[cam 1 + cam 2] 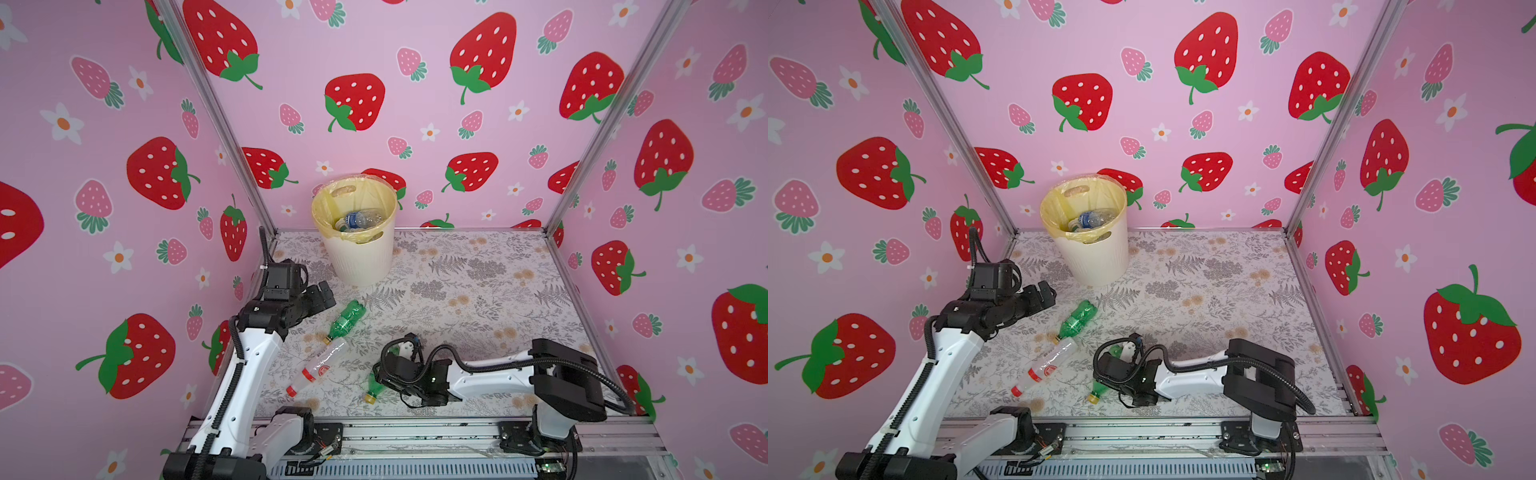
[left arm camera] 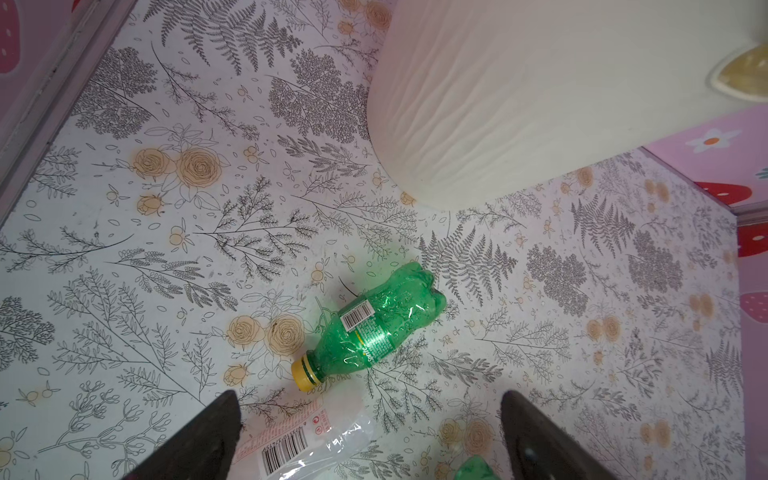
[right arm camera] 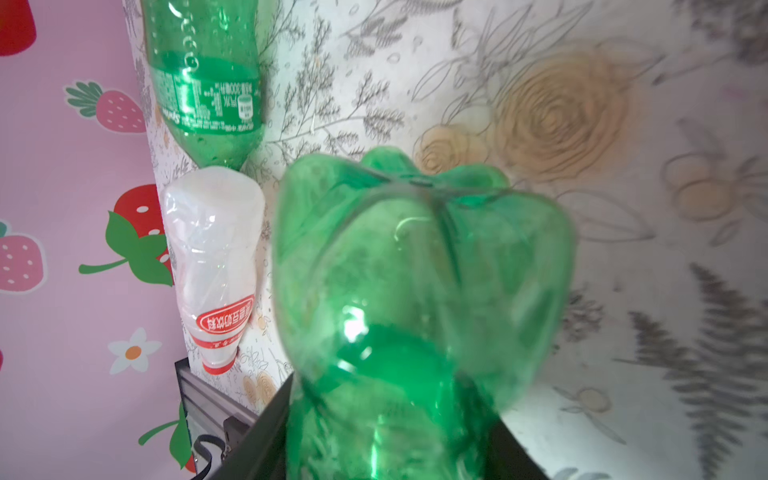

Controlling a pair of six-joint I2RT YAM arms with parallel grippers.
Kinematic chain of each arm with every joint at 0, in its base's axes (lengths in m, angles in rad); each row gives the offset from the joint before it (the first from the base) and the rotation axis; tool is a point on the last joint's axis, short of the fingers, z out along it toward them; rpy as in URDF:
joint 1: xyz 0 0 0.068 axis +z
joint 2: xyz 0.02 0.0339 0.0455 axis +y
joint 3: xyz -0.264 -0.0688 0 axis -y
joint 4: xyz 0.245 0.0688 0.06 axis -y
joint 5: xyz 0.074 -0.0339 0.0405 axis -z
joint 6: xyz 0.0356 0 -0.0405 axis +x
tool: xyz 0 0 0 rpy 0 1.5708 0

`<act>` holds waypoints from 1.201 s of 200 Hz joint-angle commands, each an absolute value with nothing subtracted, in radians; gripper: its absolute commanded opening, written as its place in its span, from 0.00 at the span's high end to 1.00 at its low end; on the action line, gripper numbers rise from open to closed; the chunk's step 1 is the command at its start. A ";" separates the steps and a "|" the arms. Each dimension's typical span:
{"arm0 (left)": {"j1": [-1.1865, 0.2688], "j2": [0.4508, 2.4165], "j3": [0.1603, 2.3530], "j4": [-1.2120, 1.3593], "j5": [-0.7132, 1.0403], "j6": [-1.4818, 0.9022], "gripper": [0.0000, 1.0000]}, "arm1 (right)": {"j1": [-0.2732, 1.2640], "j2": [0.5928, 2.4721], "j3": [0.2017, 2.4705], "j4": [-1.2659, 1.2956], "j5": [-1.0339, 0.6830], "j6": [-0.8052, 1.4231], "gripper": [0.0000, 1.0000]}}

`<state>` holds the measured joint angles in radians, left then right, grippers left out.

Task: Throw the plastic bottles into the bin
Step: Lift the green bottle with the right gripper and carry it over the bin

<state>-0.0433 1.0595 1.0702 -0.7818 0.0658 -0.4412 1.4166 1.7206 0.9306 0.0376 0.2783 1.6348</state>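
Your right gripper [image 3: 390, 444] is pinching a green bottle [image 3: 415, 270] down at the counter [image 3: 623, 291]. Your left gripper [image 2: 370, 397] hangs spread wide. Below it the clear bottle [image 2: 299, 444] and a second green bottle [image 2: 370, 328] lie end to end. Beyond them stands the bin [image 2: 519, 95], bottles [image 1: 359, 219] already inside.

Bin [image 1: 365, 257] far back on table [image 1: 478, 291], bottles [image 1: 359, 219] inside, three other bottles [image 1: 345, 320] in front.
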 commanded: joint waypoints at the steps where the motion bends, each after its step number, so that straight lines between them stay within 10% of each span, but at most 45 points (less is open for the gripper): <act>1: -0.028 1.073 1.064 -0.763 0.114 -0.435 0.01 | 1.368 1.667 0.909 -0.002 0.305 1.582 0.48; 240: 0.122 1.162 1.046 -0.697 0.300 -0.480 0.01 | 1.051 1.553 1.322 -0.282 0.380 0.813 0.47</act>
<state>0.1135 1.1671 1.0561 -0.7063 0.2619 -0.4725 1.0687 1.5936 1.2400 -0.2638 0.3470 0.8997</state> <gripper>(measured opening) 0.991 0.530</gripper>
